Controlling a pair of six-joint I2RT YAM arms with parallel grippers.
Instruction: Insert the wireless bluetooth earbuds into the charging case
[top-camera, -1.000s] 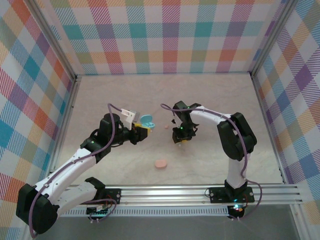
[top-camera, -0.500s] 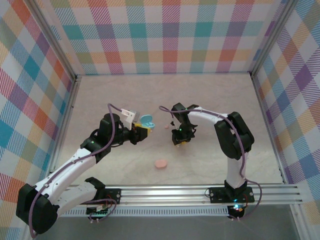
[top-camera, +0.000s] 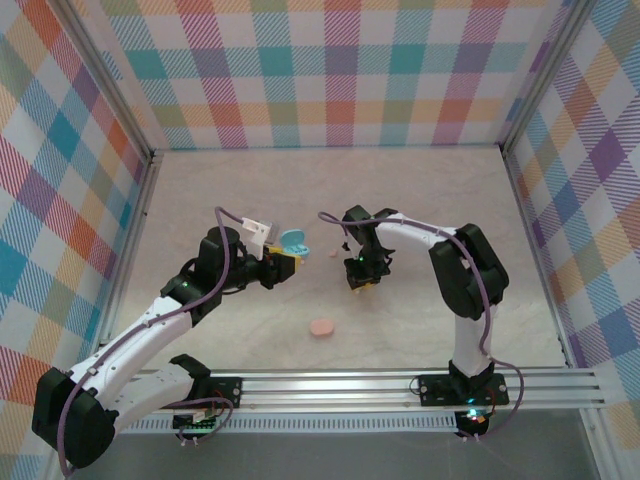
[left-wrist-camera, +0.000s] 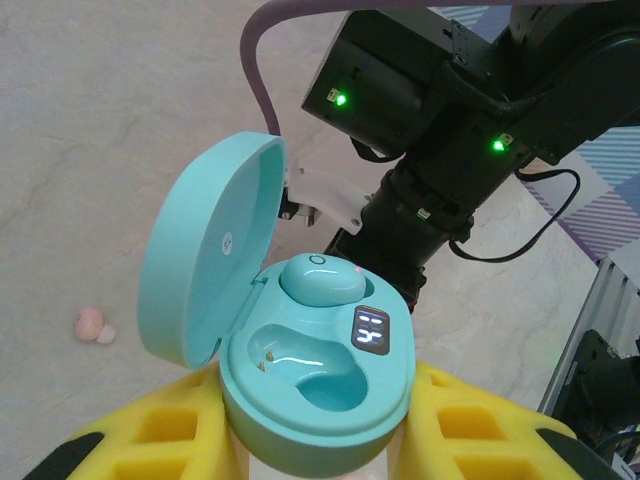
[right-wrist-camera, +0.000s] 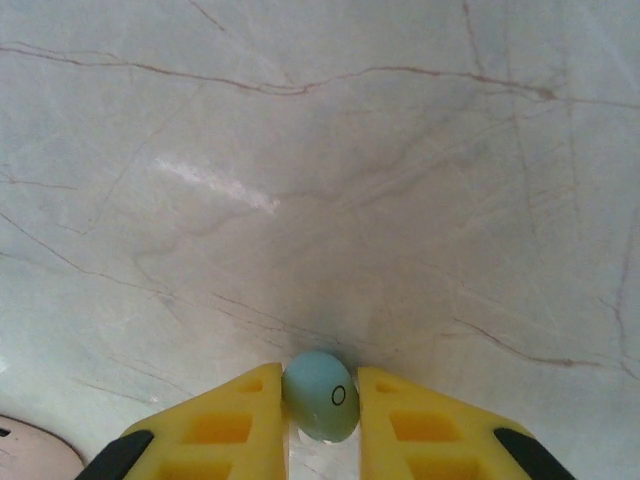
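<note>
Between the right gripper's (right-wrist-camera: 320, 400) closed fingers (right-wrist-camera: 220, 420) sits a light blue earbud (right-wrist-camera: 320, 393), while the left gripper (left-wrist-camera: 315, 440) clamps the open teal charging case (left-wrist-camera: 190, 270): one blue bud (left-wrist-camera: 322, 280) seated, one well (left-wrist-camera: 310, 378) empty, a pink bud (left-wrist-camera: 92, 324) loose on the table (left-wrist-camera: 100, 150).

You will see smooth, glossy teal plastic on the charging case (left-wrist-camera: 310, 370) and its 1 seated earbud (left-wrist-camera: 320, 280). The gripped earbud (right-wrist-camera: 320, 395) is smooth, satin plastic. The yellow pads (right-wrist-camera: 225, 420) look matt. The table (right-wrist-camera: 400, 150) is marble-patterned and faintly reflective. The rail (top-camera: 350, 382) is ribbed metal.
</note>
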